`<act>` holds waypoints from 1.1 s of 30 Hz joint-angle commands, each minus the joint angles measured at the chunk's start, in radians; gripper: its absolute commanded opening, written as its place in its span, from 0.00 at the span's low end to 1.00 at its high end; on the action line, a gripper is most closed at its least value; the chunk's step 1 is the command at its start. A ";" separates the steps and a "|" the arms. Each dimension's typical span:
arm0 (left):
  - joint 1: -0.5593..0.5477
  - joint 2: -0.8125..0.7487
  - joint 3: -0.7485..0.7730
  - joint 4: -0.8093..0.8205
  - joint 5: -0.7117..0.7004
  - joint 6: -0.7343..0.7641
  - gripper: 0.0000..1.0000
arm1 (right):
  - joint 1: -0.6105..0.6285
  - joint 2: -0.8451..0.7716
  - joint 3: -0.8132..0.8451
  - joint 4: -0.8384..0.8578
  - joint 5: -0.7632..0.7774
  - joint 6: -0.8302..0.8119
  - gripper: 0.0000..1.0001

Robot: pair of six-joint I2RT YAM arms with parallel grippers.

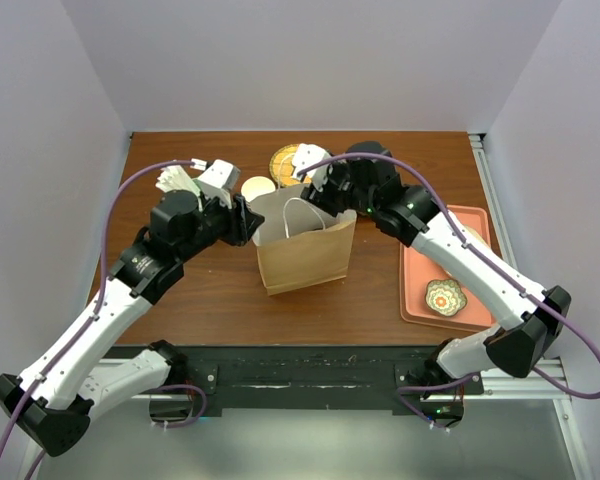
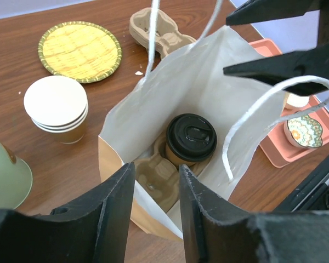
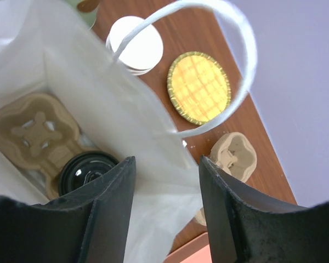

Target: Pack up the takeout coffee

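The takeout coffee (image 2: 191, 137), a brown paper cup with a black lid, stands inside the open brown paper bag (image 1: 305, 250). It sits in one socket of a pulp cup carrier (image 2: 156, 178) at the bag's bottom. The right wrist view shows its lid (image 3: 85, 171) beside the carrier (image 3: 35, 131). My left gripper (image 2: 156, 170) is open and straddles the bag's left rim without pinching it. My right gripper (image 3: 165, 164) is open too, with the bag's white inner wall between its fingers, under a white handle loop (image 3: 238, 66). From the top view the cup is hidden.
Behind the bag lie a stack of paper cups (image 2: 56, 107), a yellow woven mat (image 2: 79, 50) and a spare pulp carrier (image 2: 159, 34). A pale green cup (image 2: 5, 178) stands at the left. An orange tray (image 1: 420, 290) holding a patterned dish (image 1: 446, 297) lies right of the bag.
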 commanded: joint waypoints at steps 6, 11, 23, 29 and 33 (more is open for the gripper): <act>-0.003 -0.019 0.090 0.007 -0.038 0.038 0.57 | -0.004 -0.038 0.068 0.055 0.110 0.116 0.51; -0.001 -0.042 0.119 0.013 -0.048 0.049 0.81 | -0.002 -0.080 0.103 0.050 0.205 0.236 0.52; -0.001 -0.093 0.185 -0.056 -0.225 0.053 0.97 | -0.004 -0.222 0.407 -0.427 0.349 1.032 0.99; -0.001 -0.053 0.285 -0.244 -0.513 -0.020 1.00 | -0.002 -0.425 0.214 -0.449 0.230 1.237 0.99; 0.003 0.091 0.356 -0.399 -0.724 0.001 1.00 | -0.004 -0.488 0.142 -0.471 0.139 1.286 0.99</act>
